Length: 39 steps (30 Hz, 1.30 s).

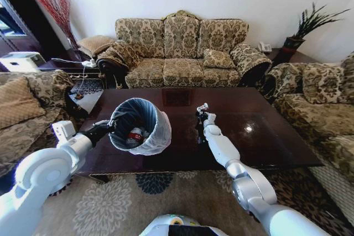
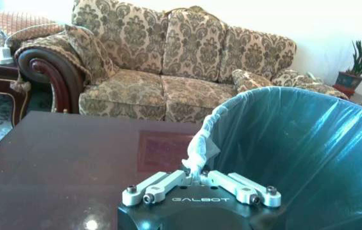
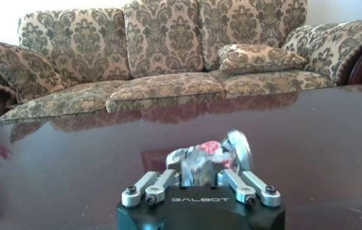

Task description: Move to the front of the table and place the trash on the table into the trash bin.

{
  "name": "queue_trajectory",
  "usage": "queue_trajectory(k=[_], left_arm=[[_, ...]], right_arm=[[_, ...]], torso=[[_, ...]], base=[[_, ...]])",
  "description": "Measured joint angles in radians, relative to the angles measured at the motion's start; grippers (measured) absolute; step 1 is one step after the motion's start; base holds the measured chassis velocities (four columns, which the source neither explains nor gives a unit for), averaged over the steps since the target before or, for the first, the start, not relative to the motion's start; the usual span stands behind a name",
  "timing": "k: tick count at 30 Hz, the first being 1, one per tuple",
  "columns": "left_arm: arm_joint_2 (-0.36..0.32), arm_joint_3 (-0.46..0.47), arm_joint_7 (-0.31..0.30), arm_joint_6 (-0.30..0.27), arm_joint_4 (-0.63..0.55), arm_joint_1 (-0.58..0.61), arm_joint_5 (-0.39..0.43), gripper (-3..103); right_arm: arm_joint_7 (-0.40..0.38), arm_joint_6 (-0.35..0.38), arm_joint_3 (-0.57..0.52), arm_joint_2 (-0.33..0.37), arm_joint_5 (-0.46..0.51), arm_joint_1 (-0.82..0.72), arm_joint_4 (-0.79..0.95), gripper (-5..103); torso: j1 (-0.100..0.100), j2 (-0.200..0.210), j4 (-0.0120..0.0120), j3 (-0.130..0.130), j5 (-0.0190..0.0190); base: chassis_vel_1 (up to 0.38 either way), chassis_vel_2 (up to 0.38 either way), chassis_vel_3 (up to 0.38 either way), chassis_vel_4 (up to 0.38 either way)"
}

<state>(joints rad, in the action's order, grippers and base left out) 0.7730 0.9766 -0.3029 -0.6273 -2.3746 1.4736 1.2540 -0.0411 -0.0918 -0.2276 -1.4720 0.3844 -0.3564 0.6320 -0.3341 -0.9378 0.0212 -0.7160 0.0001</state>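
Currently left end effector (image 1: 108, 127) clamped on trash bin (image 1: 145, 115) rim, bin tilted above tabletop (image 1: 265, 136) near its left edge. Right end effector (image 1: 202, 109) releasing crumpled wrapper (image 3: 207, 155) mid-tabletop. Wrapper probably light, soft, crushable; bag-lined rim thin, slippery.

Left gripper (image 2: 197, 178) pinches bin (image 2: 302, 153) rim with white bag liner (image 2: 201, 143), bin tilted, teal inside. Dark table (image 2: 72, 163) below, patterned sofa (image 2: 168, 72) behind, plant (image 2: 360, 62) far side.

Left gripper (image 2: 197, 178) pinched closed, arm low; right gripper (image 3: 201, 168) partly open, arm stretched forward
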Motion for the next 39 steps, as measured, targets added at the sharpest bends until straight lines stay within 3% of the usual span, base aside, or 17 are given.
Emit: queue_trajectory(k=[1,2,4,9,16,20,24,39], left_arm=[[0.0,0.0,0.0,0.0,0.0,0.0,0.0,0],[0.002,-0.002,0.0,0.0,0.001,0.001,-0.002,0],[0.004,-0.003,0.0,0.0,0.001,0.002,-0.002,0],[0.003,-0.003,0.0,0.0,0.009,0.001,-0.004,0],[0.005,-0.007,0.0,0.001,0.011,-0.001,-0.004,0],[0.006,-0.01,0.0,0.001,0.012,-0.001,-0.005,0],[0.007,-0.024,0.0,0.001,0.014,-0.011,-0.004,0],[0.011,-0.035,0.0,0.001,0.016,-0.016,-0.005,0]], right_arm=[[0.0,0.0,0.0,0.0,0.0,0.0,0.0,25],[-0.001,-0.007,0.0,0.0,0.001,-0.001,0.004,35],[-0.002,-0.009,0.0,0.0,0.0,-0.004,0.01,35],[-0.019,-0.014,0.002,0.002,-0.026,-0.021,0.073,57],[-0.056,-0.073,0.001,-0.025,-0.054,0.046,-0.026,84],[-0.052,-0.077,0.001,-0.018,-0.054,0.024,0.0,98],[-0.012,-0.073,-0.002,-0.004,-0.04,0.006,0.021,100],[-0.011,-0.071,-0.001,-0.006,-0.037,0.01,0.006,100]], torso=[[0.0,0.0,0.0,0.0,0.0],[0.0,0.0,0.0001,0.0,-0.0001],[0.0,0.0,0.0002,0.0,-0.0001],[0.0,0.0,0.0,0.0,-0.0001],[0.0,0.0,0.0005,0.0,-0.0002],[0.0,0.0,0.0003,0.0,-0.0001],[0.0,0.0,-0.0002,0.0,-0.0001],[0.001,0.0,0.0,0.001,-0.0001]], base=[[0.0,0.0,0.0,0.0],[0.0,0.0,0.0,0.0],[0.0,0.0,0.0,0.0],[0.0,0.0,0.0,0.0],[0.0,0.0,0.0,0.0],[0.0,0.0,0.0,0.0],[0.0,0.0,0.0,0.0],[-0.05,0.05,0.053,-0.049]])
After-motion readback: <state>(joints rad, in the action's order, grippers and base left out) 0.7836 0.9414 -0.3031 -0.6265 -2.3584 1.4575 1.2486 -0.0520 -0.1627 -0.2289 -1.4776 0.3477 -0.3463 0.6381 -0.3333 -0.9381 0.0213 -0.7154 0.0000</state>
